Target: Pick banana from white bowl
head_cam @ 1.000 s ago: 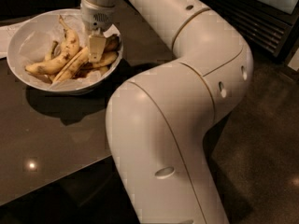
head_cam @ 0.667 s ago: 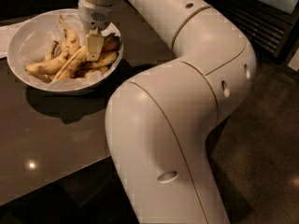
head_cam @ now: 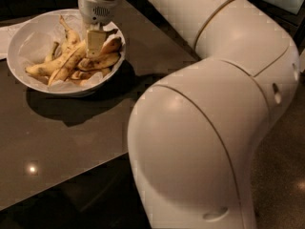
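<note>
The white bowl (head_cam: 28, 39) stands at the far left of the dark table and holds several bananas. The long pale-yellow banana (head_cam: 56, 66) lies slantwise across the bowl, from its left side up towards the middle. Shorter, brown-spotted bananas (head_cam: 102, 61) lie beside it on the right. My gripper (head_cam: 94, 51) reaches down at a slant into the bowl from above. Its tip is among the bananas, at the upper right end of the long banana. The gripper's body hides the bananas right under it.
My large white arm (head_cam: 214, 104) fills the right half of the view and hangs over the table's right edge. The dark glossy table (head_cam: 71, 137) runs to a front edge at the lower left. A white sheet (head_cam: 5, 35) lies left of the bowl.
My gripper has shifted slightly to the left over the bowl. Some bananas have shifted, but the bowl has not visibly moved.
</note>
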`<state>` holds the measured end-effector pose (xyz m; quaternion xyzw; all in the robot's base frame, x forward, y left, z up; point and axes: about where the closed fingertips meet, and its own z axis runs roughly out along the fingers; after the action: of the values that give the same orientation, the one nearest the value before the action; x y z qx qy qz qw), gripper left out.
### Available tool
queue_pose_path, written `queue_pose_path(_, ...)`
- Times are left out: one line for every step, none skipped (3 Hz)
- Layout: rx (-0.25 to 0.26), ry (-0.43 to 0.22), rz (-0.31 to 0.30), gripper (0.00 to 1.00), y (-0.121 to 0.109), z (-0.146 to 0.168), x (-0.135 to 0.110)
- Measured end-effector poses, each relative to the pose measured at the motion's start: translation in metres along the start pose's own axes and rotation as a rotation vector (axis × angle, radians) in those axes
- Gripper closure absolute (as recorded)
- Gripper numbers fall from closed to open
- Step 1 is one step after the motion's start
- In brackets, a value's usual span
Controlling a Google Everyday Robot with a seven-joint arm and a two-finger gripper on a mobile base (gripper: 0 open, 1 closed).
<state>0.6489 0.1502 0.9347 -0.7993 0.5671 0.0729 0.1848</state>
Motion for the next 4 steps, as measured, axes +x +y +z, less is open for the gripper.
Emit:
queue_pose_path(0.064,-0.022,0.008,1.00,0.013,-0.018,0.003)
queue_pose_path(0.061,-0.022,0.007,1.00,0.015,-0.014,0.003)
queue_pose_path(0.061,-0.022,0.007,1.00,0.015,-0.014,0.003)
queue_pose_path(0.104,-0.015,0.071,1.00,0.029,-0.041,0.006)
